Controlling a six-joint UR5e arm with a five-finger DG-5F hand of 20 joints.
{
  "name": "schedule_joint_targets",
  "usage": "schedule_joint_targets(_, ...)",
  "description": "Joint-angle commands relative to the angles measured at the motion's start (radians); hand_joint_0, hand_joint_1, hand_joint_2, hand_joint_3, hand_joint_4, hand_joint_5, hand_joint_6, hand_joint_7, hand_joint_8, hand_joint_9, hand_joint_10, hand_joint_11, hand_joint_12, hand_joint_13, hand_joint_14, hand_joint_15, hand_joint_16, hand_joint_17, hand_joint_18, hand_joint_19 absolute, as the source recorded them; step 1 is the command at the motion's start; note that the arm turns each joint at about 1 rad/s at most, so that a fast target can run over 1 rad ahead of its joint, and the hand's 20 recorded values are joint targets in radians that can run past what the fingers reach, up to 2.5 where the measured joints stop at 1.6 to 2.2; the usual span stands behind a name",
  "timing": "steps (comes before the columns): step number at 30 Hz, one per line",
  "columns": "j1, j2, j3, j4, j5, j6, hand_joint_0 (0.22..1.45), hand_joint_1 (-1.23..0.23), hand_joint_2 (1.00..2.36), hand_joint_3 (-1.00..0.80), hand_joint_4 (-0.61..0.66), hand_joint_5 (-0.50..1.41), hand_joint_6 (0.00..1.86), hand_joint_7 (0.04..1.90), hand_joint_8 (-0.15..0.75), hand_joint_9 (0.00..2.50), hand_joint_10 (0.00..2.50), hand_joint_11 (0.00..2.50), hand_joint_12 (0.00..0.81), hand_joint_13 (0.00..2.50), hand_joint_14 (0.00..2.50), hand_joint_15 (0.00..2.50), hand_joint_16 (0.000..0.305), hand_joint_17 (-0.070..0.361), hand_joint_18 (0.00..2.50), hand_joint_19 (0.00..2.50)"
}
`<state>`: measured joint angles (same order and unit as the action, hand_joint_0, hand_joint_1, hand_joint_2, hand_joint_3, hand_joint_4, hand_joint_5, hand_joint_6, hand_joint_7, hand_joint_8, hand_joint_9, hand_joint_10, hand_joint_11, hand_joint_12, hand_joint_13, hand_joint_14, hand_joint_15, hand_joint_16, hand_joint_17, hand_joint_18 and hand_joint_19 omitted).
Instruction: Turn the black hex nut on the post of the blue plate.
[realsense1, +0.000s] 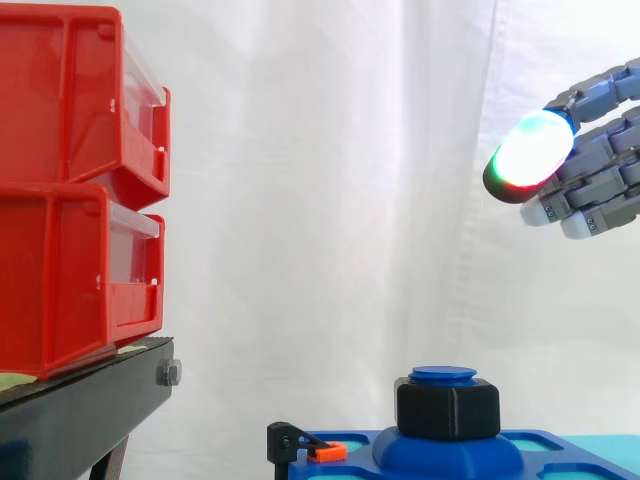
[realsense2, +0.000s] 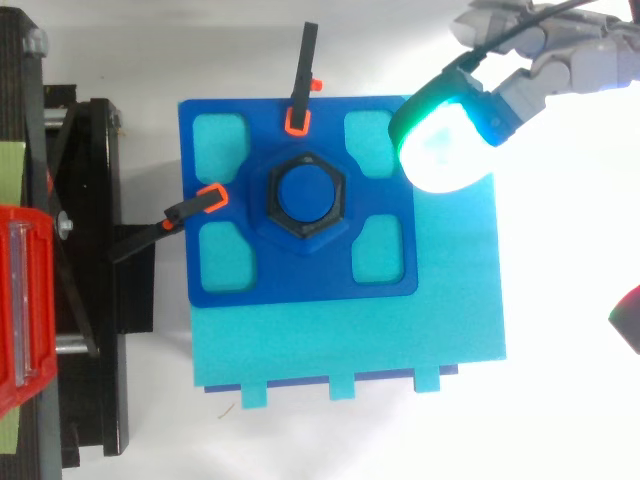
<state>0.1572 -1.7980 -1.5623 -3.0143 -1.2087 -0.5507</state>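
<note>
1. The black hex nut (realsense1: 447, 410) is sitting on the blue post (realsense1: 443, 375) at the middle of the blue plate (realsense2: 230, 120). The post's round cap is showing just above it, and nothing is touching the nut.
2. The plate is lying flat on a cyan base (realsense2: 455, 300). In the top view, one black clamp (realsense2: 300, 95) with an orange tip is biting the plate's upper edge, and a second clamp (realsense2: 175, 215) is biting its left edge.
3. The hand (realsense1: 600, 160) is hovering high and to the right of the nut in the side view, well apart from it. From above, its glowing fingertip pad (realsense2: 445, 145) is hanging over the plate's upper right corner, off to one side of the post.
4. The hand is released: its fingers are reaching out loosely towards the left and are holding nothing.
5. Judging by this, the turning is not yet under way. The whole job is waiting to be done: coming down over the post, closing the fingers on the nut's flats, and twisting.
6. Further out, the red bins (realsense1: 70, 180) are standing stacked on the black stand (realsense1: 80, 410) at the left, well apart from the plate.
</note>
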Motion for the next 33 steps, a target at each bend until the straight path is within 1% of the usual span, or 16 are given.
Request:
schedule_joint_targets(1,0.001,0.000,0.001,0.000,0.000,0.000,0.47,-0.48,1.00,-0.50,0.13,-0.26,0.50,0.55,0.186,0.00,0.00,0.00,0.371,0.00,0.00,0.00,0.059,0.132,0.00,0.06)
schedule_joint_targets(3,0.001,0.000,-0.001,0.000,0.000,0.000,0.47,-0.48,1.00,-0.50,0.13,-0.26,0.50,0.59,0.186,0.00,0.00,0.00,0.371,0.00,0.00,0.00,0.058,0.131,0.00,0.06)
schedule_joint_targets(6,-0.001,0.000,-0.001,0.000,0.000,0.000,0.47,-0.48,1.00,-0.50,0.13,-0.26,0.50,0.55,0.187,0.00,0.00,0.00,0.372,0.00,0.00,0.00,0.058,0.131,0.00,0.06)
schedule_joint_targets(10,0.001,0.000,0.001,0.000,0.000,0.000,0.48,-0.48,1.00,-0.50,0.13,-0.26,0.50,0.59,0.190,0.00,0.00,0.00,0.373,0.00,0.00,0.00,0.058,0.131,0.00,0.07)
schedule_joint_targets(12,0.001,0.000,-0.001,0.000,0.000,0.000,0.48,-0.48,1.00,-0.50,0.12,-0.25,0.50,0.54,0.189,0.00,0.00,0.00,0.373,0.00,0.00,0.00,0.058,0.131,0.00,0.06)
schedule_joint_targets(14,0.001,0.000,-0.001,0.000,0.000,0.000,0.48,-0.49,1.00,-0.50,0.12,-0.25,0.50,0.53,0.189,0.00,0.00,0.00,0.373,0.00,0.00,0.00,0.058,0.131,0.00,0.06)
schedule_joint_targets(16,0.001,0.000,-0.001,0.000,0.000,0.000,0.48,-0.49,1.00,-0.50,0.13,-0.25,0.50,0.57,0.188,0.00,0.00,0.00,0.372,0.00,0.00,0.00,0.058,0.130,0.00,0.05)
schedule_joint_targets(20,0.001,0.000,0.001,0.000,0.000,0.000,0.48,-0.49,1.00,-0.50,0.13,-0.25,0.50,0.53,0.189,0.00,0.00,0.00,0.371,0.00,0.00,0.00,0.058,0.131,0.00,0.06)
schedule_joint_targets(22,0.001,0.000,-0.001,0.000,0.000,0.000,0.48,-0.49,1.00,-0.50,0.13,-0.25,0.50,0.58,0.191,0.00,0.00,0.00,0.371,0.00,0.00,0.00,0.058,0.130,0.00,0.06)
schedule_joint_targets(25,0.001,0.000,0.001,0.000,0.001,0.000,0.48,-0.49,1.00,-0.50,0.13,-0.25,0.50,0.53,0.191,0.00,0.00,0.00,0.372,0.00,0.00,0.00,0.058,0.131,0.00,0.06)
schedule_joint_targets(29,0.001,0.000,0.001,0.000,0.000,0.000,0.48,-0.49,1.00,-0.50,0.14,-0.25,0.50,0.58,0.191,0.00,0.00,0.00,0.372,0.00,0.00,0.00,0.058,0.131,0.00,0.06)
schedule_joint_targets(33,0.001,0.000,0.001,0.000,0.000,0.000,0.48,-0.49,1.00,-0.50,0.13,-0.25,0.50,0.53,0.192,0.00,0.00,0.00,0.372,0.00,0.00,0.00,0.058,0.131,0.00,0.06)
